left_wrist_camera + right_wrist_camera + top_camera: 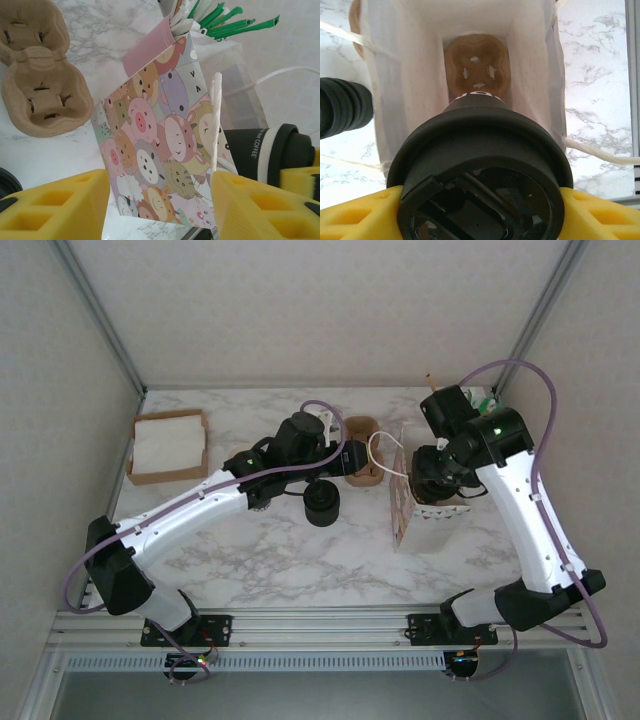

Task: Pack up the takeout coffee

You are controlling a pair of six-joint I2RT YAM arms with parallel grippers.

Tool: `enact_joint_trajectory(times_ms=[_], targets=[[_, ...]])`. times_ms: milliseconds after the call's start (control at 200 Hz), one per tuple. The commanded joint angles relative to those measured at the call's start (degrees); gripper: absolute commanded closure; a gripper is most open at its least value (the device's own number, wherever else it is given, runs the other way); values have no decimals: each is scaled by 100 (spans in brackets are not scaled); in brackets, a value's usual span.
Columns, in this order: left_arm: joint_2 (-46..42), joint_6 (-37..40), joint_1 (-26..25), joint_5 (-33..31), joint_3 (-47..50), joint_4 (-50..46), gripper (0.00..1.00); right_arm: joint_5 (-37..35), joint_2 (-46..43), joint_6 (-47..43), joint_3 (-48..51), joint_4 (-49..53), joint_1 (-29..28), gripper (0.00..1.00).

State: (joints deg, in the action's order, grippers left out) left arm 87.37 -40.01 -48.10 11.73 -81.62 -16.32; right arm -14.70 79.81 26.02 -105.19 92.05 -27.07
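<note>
The takeout coffee (480, 170), a dark cup with a round black lid, hangs lid-up over the open mouth of the paper bag (405, 85). My right gripper (480, 215) is opening around it, a yellow finger at each side of the lid. From the left wrist, the cup (260, 152) shows just beyond the bag's rim. The bag (405, 505) has a cartoon-animal print (160, 135) and stands at centre right. A brown cup holder (477, 72) lies at its bottom. My left gripper (160, 210) is open, facing the bag's printed side. I cannot tell whether it touches the bag.
A brown two-cup carrier (362, 465) sits left of the bag, beside my left gripper (335, 455). A stack of black lids (322, 502) stands in front of it. A cardboard box of napkins (168, 445) is at far left. Green stirrers (487, 402) stand at the back right.
</note>
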Motion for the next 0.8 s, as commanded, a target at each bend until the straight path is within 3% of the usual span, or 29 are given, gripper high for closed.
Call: enact_joint_trajectory(times_ms=[0,796], targets=[[-116,147,55,152,41,189,44,118,115,-165,150,1104,92,30],[-4,152,64,302,37,235,44,362,622,-413,504,950,408,29]])
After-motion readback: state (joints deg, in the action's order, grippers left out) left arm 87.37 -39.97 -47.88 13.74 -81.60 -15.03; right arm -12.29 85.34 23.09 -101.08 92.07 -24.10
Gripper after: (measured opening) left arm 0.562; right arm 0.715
